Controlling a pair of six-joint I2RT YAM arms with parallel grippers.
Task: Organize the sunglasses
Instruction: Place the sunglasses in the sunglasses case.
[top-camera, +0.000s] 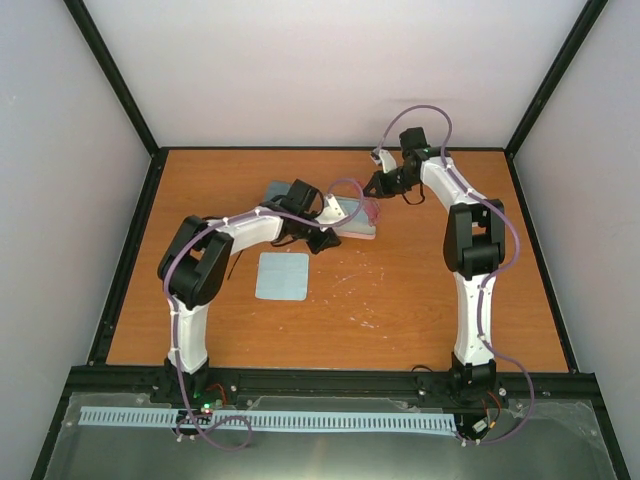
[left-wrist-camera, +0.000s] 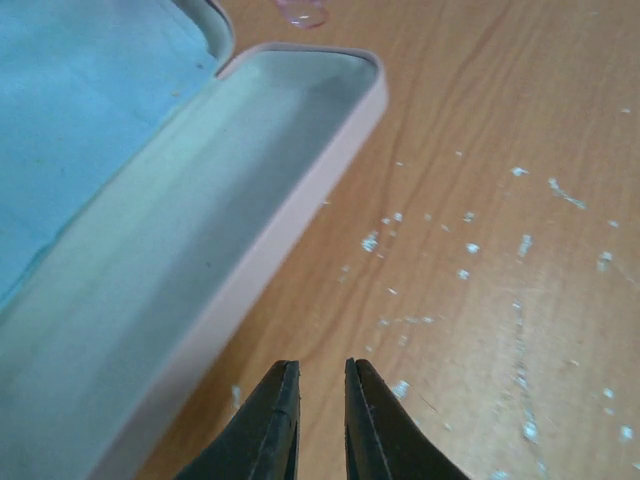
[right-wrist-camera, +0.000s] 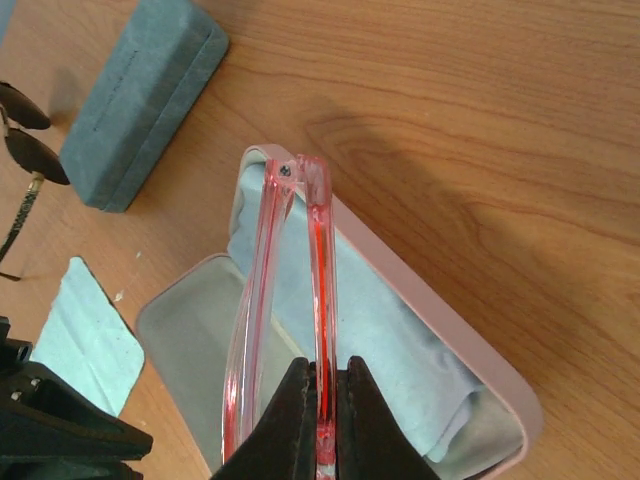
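Note:
The pink-red sunglasses (right-wrist-camera: 300, 260) are folded and hang edge-up over the open pink case (right-wrist-camera: 440, 320). My right gripper (right-wrist-camera: 322, 365) is shut on one thin red arm of them. A light-blue cloth (right-wrist-camera: 380, 340) lies inside that case. The black sunglasses (right-wrist-camera: 22, 135) lie on the table at the left edge of the right wrist view, only partly in frame. My left gripper (left-wrist-camera: 322, 365) hovers low over bare wood beside the case's lid (left-wrist-camera: 200, 230); its jaws stand a narrow gap apart with nothing between them. From above, both grippers meet at the pink case (top-camera: 357, 222).
A closed blue-grey case (right-wrist-camera: 140, 110) lies to the left of the pink one. A second light-blue cloth (top-camera: 282, 275) lies flat nearer the arms' bases. White specks mark the wooden table (top-camera: 400, 300). A black frame (top-camera: 130, 250) borders the table.

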